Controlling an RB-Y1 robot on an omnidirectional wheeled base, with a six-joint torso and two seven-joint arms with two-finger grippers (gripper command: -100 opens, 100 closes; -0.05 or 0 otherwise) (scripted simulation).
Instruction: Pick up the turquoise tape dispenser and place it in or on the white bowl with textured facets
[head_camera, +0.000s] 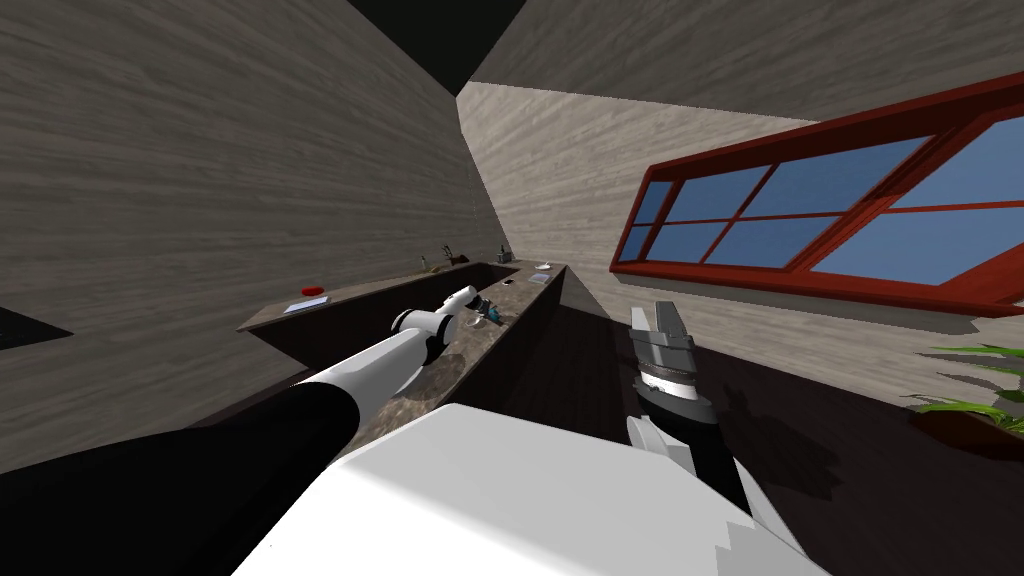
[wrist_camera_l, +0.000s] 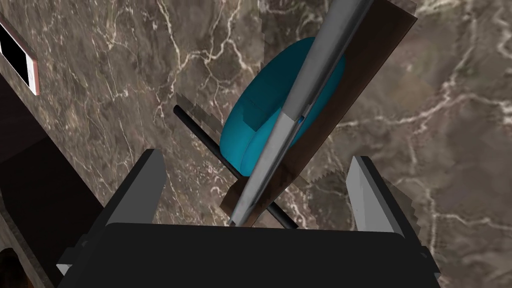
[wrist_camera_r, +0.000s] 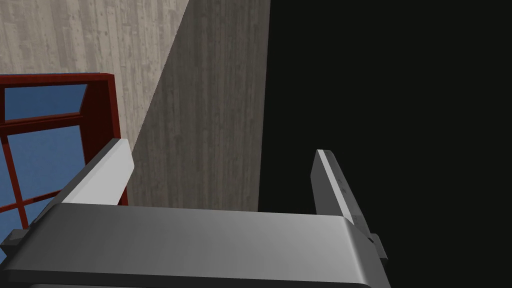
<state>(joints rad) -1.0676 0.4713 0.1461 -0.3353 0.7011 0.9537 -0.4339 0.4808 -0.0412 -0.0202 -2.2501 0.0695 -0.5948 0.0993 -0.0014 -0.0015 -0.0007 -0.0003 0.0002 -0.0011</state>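
Far left on the brown veined surface (head_camera: 440, 372) lie a red object (head_camera: 313, 290) and a pale sheet (head_camera: 303, 304), well apart from the work. The left arm (head_camera: 400, 350) reaches out along the surface. Its left jaws stand wide open, holding nothing. The turquoise tape dispenser (wrist_camera_l: 260, 115) lies on the surface between and just ahead of the blades, and neither blade seems to touch it. I would call this the end of the approach, with the grasp not yet made. The next move calls for pushing further over the body and closing across its narrow sides, clear of the thin black rod (wrist_camera_l: 200, 132) beneath. The dispenser has a smooth, rounded turquoise hump, a long grey strip (wrist_camera_l: 312, 75) slanting across it and a flat brown panel (wrist_camera_l: 370, 65) behind, so it looks likely to slip. Farther along sits a small white bowl (head_camera: 542, 266), its facets too small to make out. On the right, the right arm (head_camera: 670, 370) is held up off the surface, its right jaws open and empty.
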